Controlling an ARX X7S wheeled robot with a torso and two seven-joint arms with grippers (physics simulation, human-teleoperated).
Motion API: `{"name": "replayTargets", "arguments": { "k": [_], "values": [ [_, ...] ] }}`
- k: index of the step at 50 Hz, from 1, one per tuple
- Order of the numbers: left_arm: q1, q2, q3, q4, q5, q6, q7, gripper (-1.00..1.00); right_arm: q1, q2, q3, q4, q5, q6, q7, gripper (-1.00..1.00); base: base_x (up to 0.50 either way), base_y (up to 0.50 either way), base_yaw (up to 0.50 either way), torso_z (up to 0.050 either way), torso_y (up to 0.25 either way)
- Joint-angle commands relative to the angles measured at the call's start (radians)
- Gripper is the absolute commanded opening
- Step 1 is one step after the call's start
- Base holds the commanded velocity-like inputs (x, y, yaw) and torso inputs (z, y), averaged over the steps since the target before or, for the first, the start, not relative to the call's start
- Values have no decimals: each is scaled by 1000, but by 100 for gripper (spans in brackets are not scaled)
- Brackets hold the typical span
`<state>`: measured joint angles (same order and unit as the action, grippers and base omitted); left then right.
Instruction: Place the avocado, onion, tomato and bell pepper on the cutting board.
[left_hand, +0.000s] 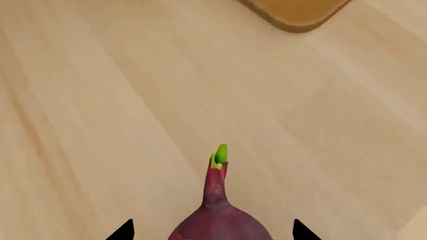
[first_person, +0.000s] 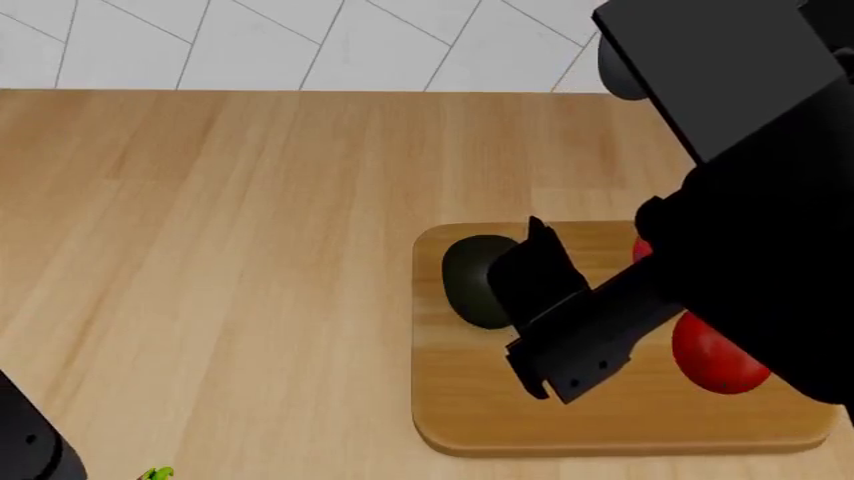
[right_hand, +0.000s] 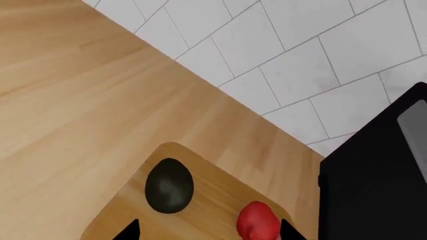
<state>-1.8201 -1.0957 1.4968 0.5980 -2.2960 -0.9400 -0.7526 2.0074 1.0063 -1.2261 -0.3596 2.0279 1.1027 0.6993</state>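
Three on cutting board (first_person: 507, 420): avocado (first_person: 474, 280), tomato (first_person: 718, 358), bell pepper (right_hand: 257, 220)
Onion (left_hand: 219, 222): between left fingers (left_hand: 123, 231), grip cannot tell
Right fingers (right_hand: 130, 230): spread, nothing held, above board
Counter (first_person: 227, 250): pale wood

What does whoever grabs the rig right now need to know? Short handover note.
Left gripper: the onion sits between its fingers; grip unconfirmed. It is off the cutting board, over the counter.
Right gripper: over the board, nothing between its fingers.
On the board: the avocado, plus two red items, largely hidden by the right arm in the head view, so tomato and bell pepper can't be told apart.
Done: avocado placed; probably both red ones.
Left: get the onion onto the board, then confirm tomato and pepper once the arm clears.
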Motion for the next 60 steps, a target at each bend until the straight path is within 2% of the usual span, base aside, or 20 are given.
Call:
{"name": "replayTargets", "arguments": {
  "k": [1,26,27,41,49,60],
  "values": [
    [76,25,-12,18,65,43,59,100,-4,-19,24,-19,-1,0,-20,100,0,0,0,0,0],
    [234,10,37,9,197,108,98,100,-19,-12,30,-23,-7,-7,-23,100,0,0,0,0,0],
    [236,10,38,8,198,109,98,-100,-19,-12,31,-23,-6,-7,-23,100,0,0,0,0,0],
    [213,14,14,18,217,117,79,-100,-22,13,40,-43,7,-17,-7,100,2,-1,-3,0,0],
    [112,57,-37,-1,187,88,67,-100,-18,41,54,-55,14,-30,4,100,1,-1,-1,0,0],
    [68,149,-73,-45,233,81,105,-100,-16,98,70,-72,29,-38,19,100,0,0,0,0,0]
  ]
}}
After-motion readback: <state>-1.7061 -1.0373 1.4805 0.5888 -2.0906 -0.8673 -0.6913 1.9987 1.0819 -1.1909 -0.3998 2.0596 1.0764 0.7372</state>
